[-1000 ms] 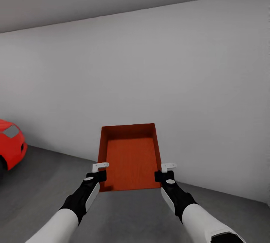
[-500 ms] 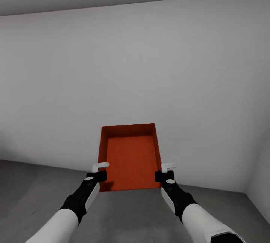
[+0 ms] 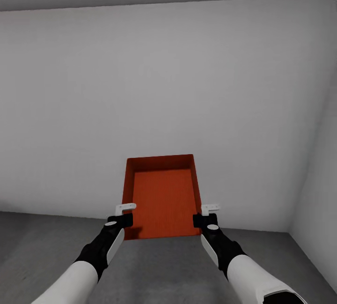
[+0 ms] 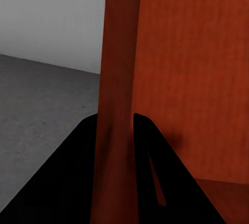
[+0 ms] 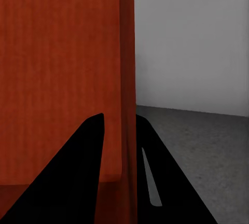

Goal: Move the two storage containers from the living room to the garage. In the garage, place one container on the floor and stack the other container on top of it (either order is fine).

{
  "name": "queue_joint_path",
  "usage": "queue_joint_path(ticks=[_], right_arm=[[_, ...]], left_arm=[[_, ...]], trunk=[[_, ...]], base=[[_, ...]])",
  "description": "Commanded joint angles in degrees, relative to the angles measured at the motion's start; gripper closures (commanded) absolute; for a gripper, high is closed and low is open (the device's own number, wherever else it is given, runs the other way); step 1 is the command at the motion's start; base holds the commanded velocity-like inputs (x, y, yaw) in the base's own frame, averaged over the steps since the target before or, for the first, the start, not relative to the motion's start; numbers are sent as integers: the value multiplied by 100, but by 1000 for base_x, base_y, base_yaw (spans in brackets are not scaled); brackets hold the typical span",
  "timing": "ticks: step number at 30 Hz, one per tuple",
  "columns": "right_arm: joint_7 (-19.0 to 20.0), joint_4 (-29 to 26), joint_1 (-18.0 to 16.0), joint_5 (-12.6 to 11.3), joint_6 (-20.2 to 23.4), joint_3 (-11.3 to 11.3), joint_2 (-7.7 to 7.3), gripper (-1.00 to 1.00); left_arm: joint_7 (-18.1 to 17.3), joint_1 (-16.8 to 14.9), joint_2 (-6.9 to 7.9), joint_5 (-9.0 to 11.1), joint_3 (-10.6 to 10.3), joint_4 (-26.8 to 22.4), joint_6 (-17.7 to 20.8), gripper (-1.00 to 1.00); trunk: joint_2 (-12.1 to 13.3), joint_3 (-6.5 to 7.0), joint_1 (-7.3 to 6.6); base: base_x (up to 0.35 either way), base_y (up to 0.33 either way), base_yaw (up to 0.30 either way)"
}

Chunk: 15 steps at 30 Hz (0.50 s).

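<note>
Head view first: an orange-red rectangular lidless bin (image 3: 161, 196) with low straight walls and a finely ribbed inside is carried out in front of the trunk, held well above the dark grey mottled floor (image 3: 47, 238). It is gripped at both long side walls, near the end closest to the robot. The left gripper (image 3: 122, 216) is pinched over the left wall, the right gripper (image 3: 206, 215) over the right wall. Confirmation comes from the left wrist view, where the left wall (image 4: 116, 130) is seen squeezed between two dark fingers (image 4: 155, 182); in the right wrist view the right wall (image 5: 127, 130) is clamped the same way.

The bin is judged stiff and light, since no sag is seen though it is held at one end only. The walls look smooth, so some slip could be expected if the grip were eased. A two-sided hold on the rims is judged the sound choice.

A plain white wall (image 3: 164, 84) is faced, and a side wall (image 3: 318, 177) meets it at the right corner. The concrete-like floor looks flat enough for setting down.
</note>
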Motion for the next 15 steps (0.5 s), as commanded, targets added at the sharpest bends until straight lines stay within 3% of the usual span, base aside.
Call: queue_joint_path(ticks=[1, 15], right_arm=[[-71, 8, 1, -9, 25, -58, -44, 100], [-71, 8, 1, -9, 30, -63, -44, 100]], left_arm=[[54, -2, 8, -40, 66, -170, -63, 100], [54, -2, 8, -40, 65, -173, -63, 100]], trunk=[[-4, -3, 2], [-4, -3, 2]], base=[[0, 0, -9], [0, 0, -1]])
